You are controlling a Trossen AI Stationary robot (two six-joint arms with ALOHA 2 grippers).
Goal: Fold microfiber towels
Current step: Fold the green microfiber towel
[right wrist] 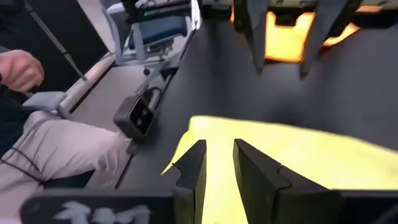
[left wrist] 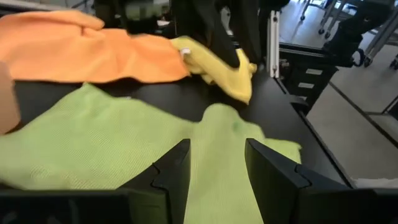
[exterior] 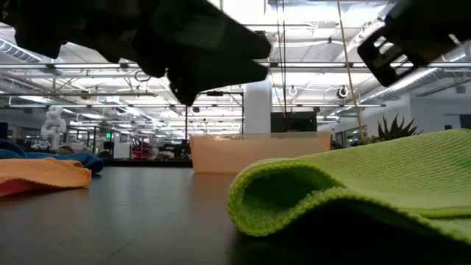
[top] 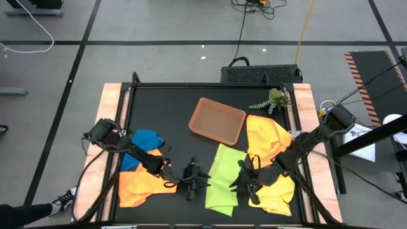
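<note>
A lime green towel (top: 222, 179) lies spread at the near middle of the black table, with one edge bulging up in a loose fold (exterior: 294, 193). My left gripper (top: 191, 180) hovers at its left edge, open (left wrist: 217, 165), pointing across it. My right gripper (top: 245, 180) hovers over the towel's right part, its fingers a narrow gap apart (right wrist: 217, 158) with nothing between them. An orange towel (top: 141, 186) and a blue towel (top: 145, 141) lie crumpled at the left. Yellow and orange cloth (top: 270, 149) lies at the right, under my right arm.
A shallow brown tray (top: 217, 121) sits behind the green towel, and a green plant sprig (top: 273, 100) lies at the far right. A small black camera (right wrist: 140, 115) stands at the near edge. A person's hand (right wrist: 18, 68) and legs show beyond that edge.
</note>
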